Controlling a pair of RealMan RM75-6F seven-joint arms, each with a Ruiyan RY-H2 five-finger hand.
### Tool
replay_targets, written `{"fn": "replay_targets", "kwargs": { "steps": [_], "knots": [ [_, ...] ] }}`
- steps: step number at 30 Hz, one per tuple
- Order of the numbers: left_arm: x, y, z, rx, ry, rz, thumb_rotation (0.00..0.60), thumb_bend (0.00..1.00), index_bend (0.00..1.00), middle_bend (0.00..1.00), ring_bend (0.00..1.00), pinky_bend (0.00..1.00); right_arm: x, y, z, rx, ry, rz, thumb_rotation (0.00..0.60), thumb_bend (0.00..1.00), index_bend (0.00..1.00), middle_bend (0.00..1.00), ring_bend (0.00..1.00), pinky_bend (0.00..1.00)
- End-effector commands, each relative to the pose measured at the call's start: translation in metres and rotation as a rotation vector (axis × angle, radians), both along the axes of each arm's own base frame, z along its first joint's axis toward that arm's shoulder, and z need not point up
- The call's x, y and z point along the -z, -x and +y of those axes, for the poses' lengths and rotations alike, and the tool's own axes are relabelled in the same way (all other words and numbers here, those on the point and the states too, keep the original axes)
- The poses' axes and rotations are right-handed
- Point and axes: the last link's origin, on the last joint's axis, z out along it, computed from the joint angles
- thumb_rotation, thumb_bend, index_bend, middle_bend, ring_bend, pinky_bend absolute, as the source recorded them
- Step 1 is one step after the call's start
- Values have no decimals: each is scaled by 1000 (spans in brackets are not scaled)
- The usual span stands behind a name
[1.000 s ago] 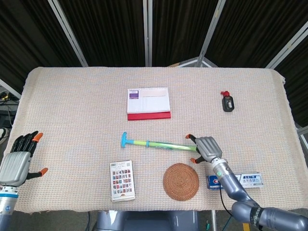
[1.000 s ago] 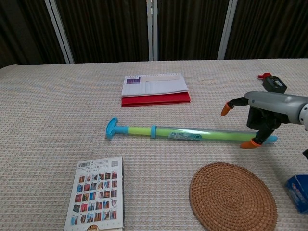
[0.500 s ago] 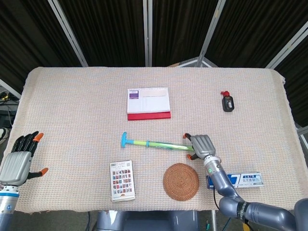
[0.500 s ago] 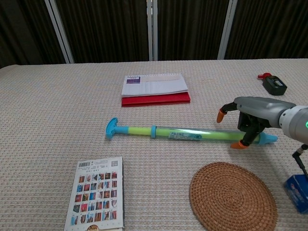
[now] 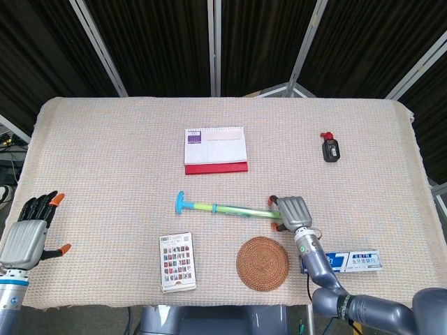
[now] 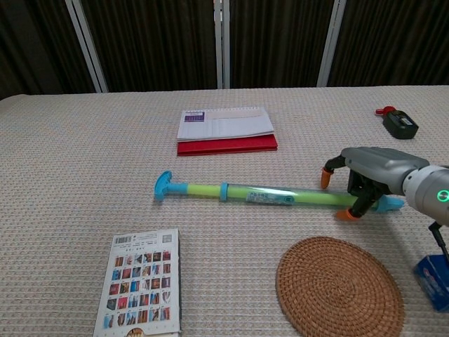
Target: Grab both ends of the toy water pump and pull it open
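Note:
The toy water pump (image 5: 227, 208) (image 6: 266, 194) lies flat on the cloth, a green tube with a blue T-handle (image 6: 163, 187) at its left end and a blue tip at the right. My right hand (image 5: 293, 213) (image 6: 375, 168) sits low over the tube's right end. One orange fingertip (image 6: 327, 175) is behind the tube and another in front, straddling it without a clear grip. My left hand (image 5: 24, 234) hovers at the table's near left edge, fingers spread and holding nothing, far from the handle. Only the head view shows the left hand.
A red and white desk calendar (image 5: 215, 149) (image 6: 226, 130) lies behind the pump. In front lie a card booklet (image 5: 177, 261) (image 6: 142, 281), a woven coaster (image 5: 262, 262) (image 6: 339, 286) and a blue box (image 5: 346, 261). A small black device (image 5: 330, 149) sits far right.
My right hand has shifted a little left and come down over the pump's right end, its fingertips drawing closer to the tube. The left hand and the pump have not moved.

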Motion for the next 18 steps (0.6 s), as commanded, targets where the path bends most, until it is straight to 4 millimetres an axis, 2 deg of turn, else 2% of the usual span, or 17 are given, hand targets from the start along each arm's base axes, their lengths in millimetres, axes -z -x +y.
{"fn": "replay_targets", "kwargs": {
  "steps": [1,5,8,13,14,16,17,18],
  "knots": [
    [0,0,0,0,-1,-1,600,0,0,0,0,0,1,1,0,-6,10,4,600,251,473,1000,1000,1000],
    [1,0,0,1,3,-1,600,0,0,0,0,0,0,3,-1,-10,21,8,600,377,568,1000,1000,1000],
    [2,0,0,0,8,1,600,0,0,0,0,0,0,3,-1,-18,26,10,600,443,603,1000,1000,1000],
    [5,0,2,2,17,4,600,0,0,17,5,1,-2,1,1,-27,30,3,600,466,609,1000,1000,1000],
    [5,-1,5,8,16,4,600,0,0,98,69,46,-2,0,1,-30,31,1,600,466,612,1000,1000,1000],
    [6,-4,12,24,4,0,600,0,0,328,280,239,-3,-1,2,-42,33,1,600,465,614,1000,1000,1000],
    [7,-5,16,34,-2,-4,600,0,6,471,429,400,-4,-2,2,-46,34,3,600,465,615,1000,1000,1000],
    [9,-7,21,46,-4,-11,600,0,26,570,532,533,-4,-3,2,-53,36,6,600,465,615,1000,1000,1000]
  ]
}}
